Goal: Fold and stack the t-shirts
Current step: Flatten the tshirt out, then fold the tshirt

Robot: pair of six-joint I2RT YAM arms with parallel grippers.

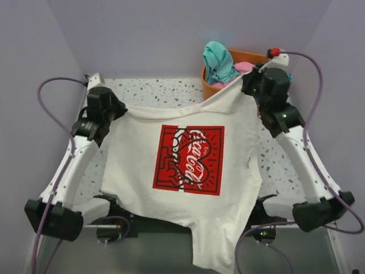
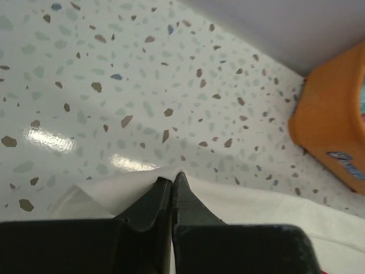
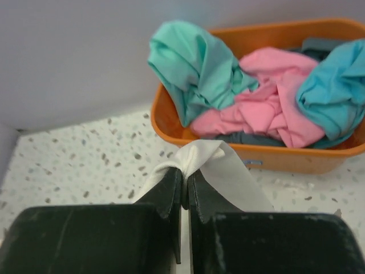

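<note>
The cream-white t-shirt [image 1: 188, 211] with a red rectangular print [image 1: 190, 160] hangs spread between both arms, its lower part draped over the table's near edge. My left gripper [image 1: 121, 109] is shut on the shirt's far left corner; its cloth [image 2: 245, 202] shows at the pinched fingertips [image 2: 171, 181]. My right gripper [image 1: 249, 84] is shut on the far right corner, cloth [image 3: 228, 171] bunched between its fingertips [image 3: 185, 173]. Teal [image 1: 219, 60] and pink [image 1: 244, 68] shirts lie crumpled in the orange basket [image 1: 211, 90]; they also show in the right wrist view, teal [image 3: 188, 68] and pink [image 3: 268, 111].
The orange basket [image 3: 285, 157] stands at the back right corner, close in front of my right gripper, and also holds a blue garment [image 3: 333, 94]. Speckled tabletop [image 1: 165, 91] shows behind the shirt. Purple walls [image 1: 171, 34] close in the back and sides.
</note>
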